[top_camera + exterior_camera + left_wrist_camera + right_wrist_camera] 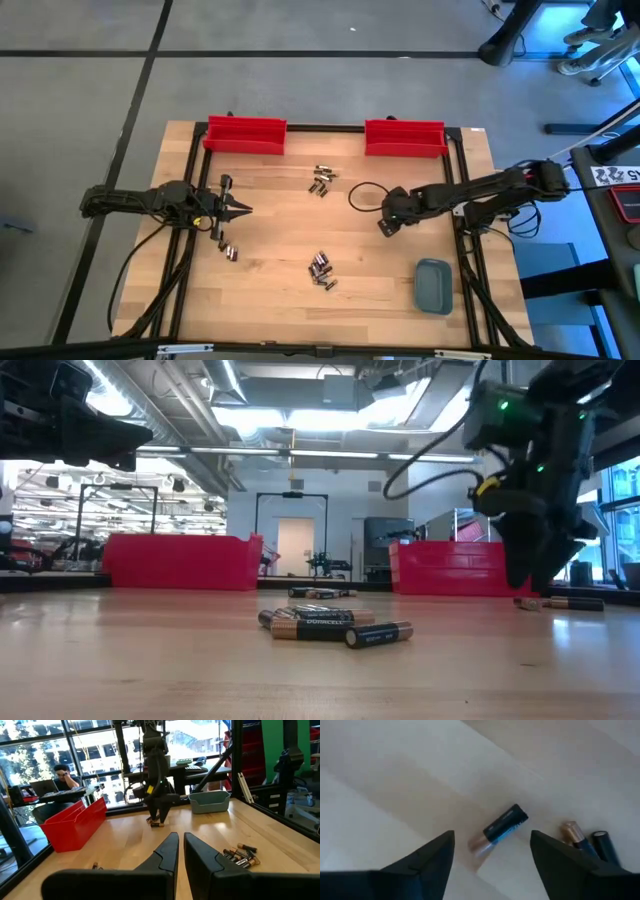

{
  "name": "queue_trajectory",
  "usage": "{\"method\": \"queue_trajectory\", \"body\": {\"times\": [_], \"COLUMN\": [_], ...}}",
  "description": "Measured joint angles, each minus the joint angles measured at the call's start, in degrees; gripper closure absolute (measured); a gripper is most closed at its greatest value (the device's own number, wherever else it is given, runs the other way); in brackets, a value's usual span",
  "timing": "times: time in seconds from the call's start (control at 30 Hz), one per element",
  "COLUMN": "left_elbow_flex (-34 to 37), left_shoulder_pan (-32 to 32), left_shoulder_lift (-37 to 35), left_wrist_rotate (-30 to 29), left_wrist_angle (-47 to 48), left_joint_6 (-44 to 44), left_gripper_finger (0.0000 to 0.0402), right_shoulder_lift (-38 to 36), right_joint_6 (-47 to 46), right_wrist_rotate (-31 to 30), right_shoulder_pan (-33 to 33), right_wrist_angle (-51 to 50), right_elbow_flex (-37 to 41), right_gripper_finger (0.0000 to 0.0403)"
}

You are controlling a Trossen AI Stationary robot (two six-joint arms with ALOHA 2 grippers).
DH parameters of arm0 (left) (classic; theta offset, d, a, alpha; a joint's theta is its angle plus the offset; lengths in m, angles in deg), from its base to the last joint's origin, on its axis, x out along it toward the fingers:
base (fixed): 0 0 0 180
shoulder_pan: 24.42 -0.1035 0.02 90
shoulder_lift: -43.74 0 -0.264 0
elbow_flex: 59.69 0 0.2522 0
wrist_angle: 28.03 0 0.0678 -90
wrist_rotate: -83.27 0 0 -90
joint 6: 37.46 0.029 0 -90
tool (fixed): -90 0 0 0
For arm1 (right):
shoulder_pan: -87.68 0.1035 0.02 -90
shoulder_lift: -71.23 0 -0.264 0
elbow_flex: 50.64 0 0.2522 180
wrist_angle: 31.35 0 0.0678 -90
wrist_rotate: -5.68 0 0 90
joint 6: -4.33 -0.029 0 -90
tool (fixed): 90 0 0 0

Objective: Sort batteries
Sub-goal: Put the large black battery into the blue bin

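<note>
You have little sorted: batteries [321, 270] lie scattered across the table [270, 210]. Your right gripper [492, 852] is spread over one; the left gripper [240, 211] is clenched, empty.

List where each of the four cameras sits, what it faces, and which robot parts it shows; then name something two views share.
High view: overhead, straight down on the table, both arms, two red bins.
Low view: tabletop level, facing the batteries; the arms enter from above.
Left wrist view: behind the shut left gripper, facing the right arm.
Right wrist view: above the open right gripper, looking down on one battery.
Shared: the grey-blue case appears in the high and left wrist views.
</note>
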Motion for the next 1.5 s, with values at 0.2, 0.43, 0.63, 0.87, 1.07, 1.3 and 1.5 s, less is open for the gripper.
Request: {"method": "queue_trajectory", "body": {"times": [0.2,0.43,0.63,0.87,1.07,1.3,1.5], "left_elbow_flex": [0.01,0.01,0.0,0.01,0.01,0.0,0.02], "left_shoulder_pan": [0.02,0.0,0.02,0.02,0.0,0.02,0.01], "left_shoulder_lift": [0.0,-0.01,0.0,-0.02,0.0,0.0,0.0], "left_wrist_rotate": [0.0,0.01,0.0,0.0,0.0,0.02,0.0], "left_wrist_angle": [0.02,0.0,0.0,0.0,0.01,0.0,0.0], "left_joint_6": [0.0,0.0,0.0,-1.17,-6.82,-9.01,-8.42], "left_gripper_finger": [0.0382,0.0382,0.0382,0.0382,0.0382,0.0382,0.0382], "right_shoulder_lift": [5.01,7.72,8.47,5.81,2.96,2.84,2.97], "right_joint_6": [-2.4,-2.04,3.11,7.88,8.31,-2.18,-12.91], "right_wrist_rotate": [1.36,-0.32,-0.67,-0.82,0.96,7.4,9.86], "right_shoulder_pan": [-0.2,-0.18,-0.16,3.17,17.99,40.69,50.97], "right_wrist_angle": [4.16,3.7,4.44,-8.95,-26.21,-27.61,-24.87], "right_elbow_flex": [-0.03,-0.22,-0.2,-7.76,-24.73,-30.45,-23.41], "right_gripper_finger": [0.0172,0.0253,0.035,0.0367,0.0367,0.0367,0.0367]}}
